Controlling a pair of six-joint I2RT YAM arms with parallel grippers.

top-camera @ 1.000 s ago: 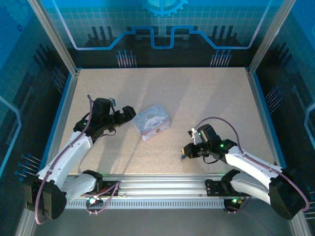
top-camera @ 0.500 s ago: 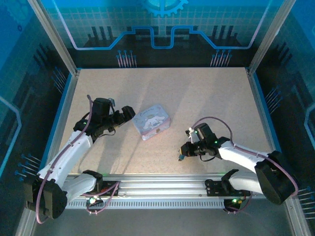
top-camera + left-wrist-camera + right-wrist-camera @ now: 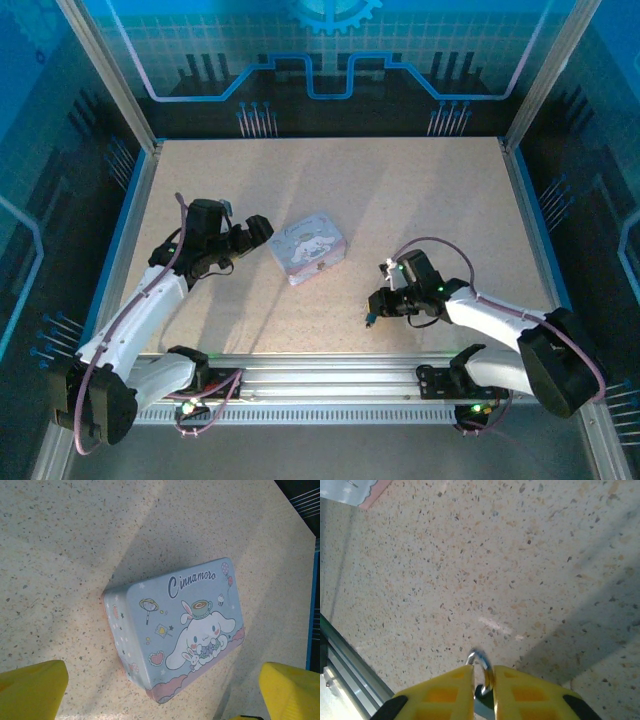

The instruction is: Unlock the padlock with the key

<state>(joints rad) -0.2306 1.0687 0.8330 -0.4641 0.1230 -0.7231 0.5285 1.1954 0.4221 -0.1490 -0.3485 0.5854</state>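
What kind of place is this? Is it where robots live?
Probably a robot test booth: a left arm and a right arm bolted to a rail, a speckled table fenced by metal posts and blue printed walls, holding a cartoon tin.

Seen from above, the tin box [image 3: 309, 248] lies on the table [image 3: 420, 190] slightly to the 9 o'clock side of its middle. The left gripper [image 3: 262, 228] sits just beside the tin at its 10 o'clock, and the right gripper [image 3: 370, 318] is well apart at its 5 o'clock, near the rail [image 3: 330, 380] along the table's 6 o'clock edge. In the right wrist view, a metal ring [image 3: 481, 666] sits between that gripper's fingers, with the tin's corner far off at the ring's 11 o'clock.
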